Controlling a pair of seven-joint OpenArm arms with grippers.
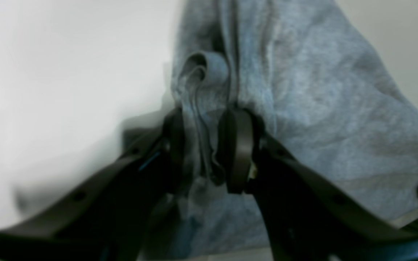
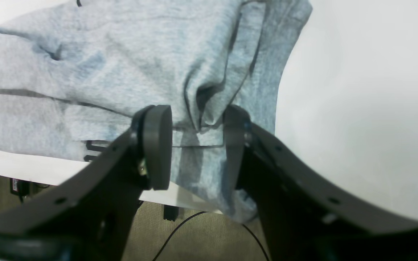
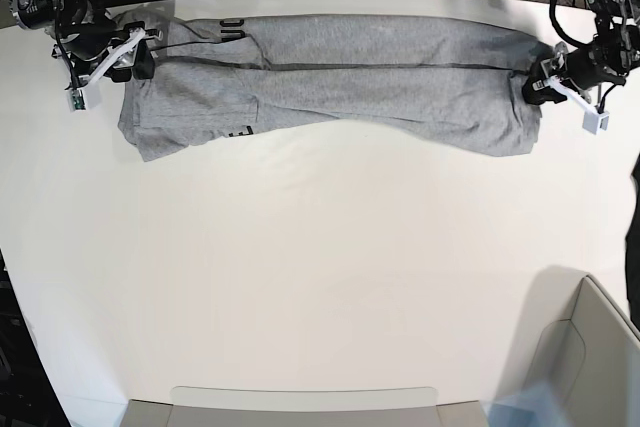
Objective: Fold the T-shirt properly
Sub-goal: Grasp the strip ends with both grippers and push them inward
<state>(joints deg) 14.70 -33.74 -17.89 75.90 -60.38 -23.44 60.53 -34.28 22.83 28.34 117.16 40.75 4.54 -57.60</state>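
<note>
Left wrist view: a gathered bunch of the T-shirt (image 1: 303, 108) is pinched between the jaws of the left pincer (image 1: 209, 152); the picture is blurred, so it can only be supposed that several layers are caught rather than one.
Risk, left: an uneven bunch may be let slip layer by layer if the cloth is pulled taut, and the fold would be skewed.
Right wrist view: the right pincer (image 2: 198, 148) is part open over a hem fold, with cloth hanging past the far edge of the surface (image 2: 357, 108) above cables on the floor.
Risk, right: the hanging part could be dragged over that edge, or snagged on it, if the arm is swung outward once the cloth is gripped.
Base view: the T-shirt (image 3: 340, 77) is stretched as a long band along the far edge of the surface (image 3: 320, 277), held only at the right-hand end, the left pincer (image 3: 540, 87) near the far right corner, the right pincer (image 3: 140, 52) near the far left.
Risk, shared: if the two arms are moved out of step once both hold the cloth, the band may be twisted or a grip torn loose.
</note>
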